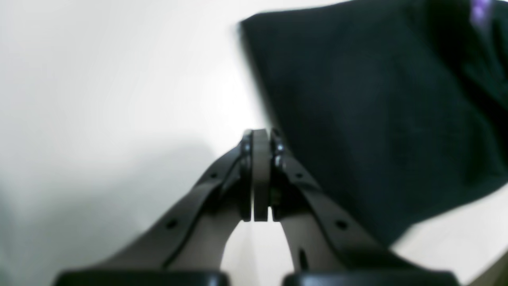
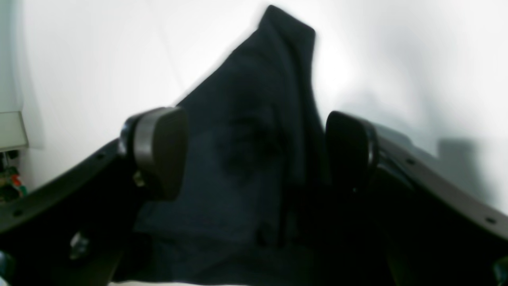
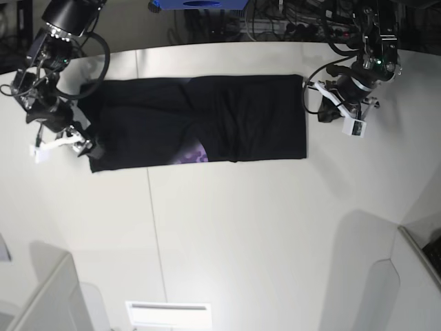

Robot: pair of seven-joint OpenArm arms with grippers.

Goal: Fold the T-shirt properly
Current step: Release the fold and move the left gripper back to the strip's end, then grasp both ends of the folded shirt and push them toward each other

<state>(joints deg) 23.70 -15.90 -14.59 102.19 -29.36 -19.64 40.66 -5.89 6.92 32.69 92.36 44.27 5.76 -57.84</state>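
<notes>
The black T-shirt (image 3: 227,117) lies flat as a long strip across the far half of the white table, with a bit of purple print (image 3: 196,153) showing at its near edge. My left gripper (image 3: 318,103) sits just off the strip's right end. In the left wrist view it (image 1: 260,137) is shut, pads pressed together with nothing between them, the T-shirt (image 1: 377,119) beside it. My right gripper (image 3: 93,146) is at the strip's near left corner. In its wrist view it (image 2: 256,153) stands open, with T-shirt cloth (image 2: 254,91) lying between the spread pads.
Cables and a blue object (image 3: 200,3) line the table's back edge. A seam (image 3: 150,221) runs down the tabletop. White panels stand at the near left (image 3: 48,296) and near right (image 3: 420,276), and a white slotted plate (image 3: 169,314) lies at the front.
</notes>
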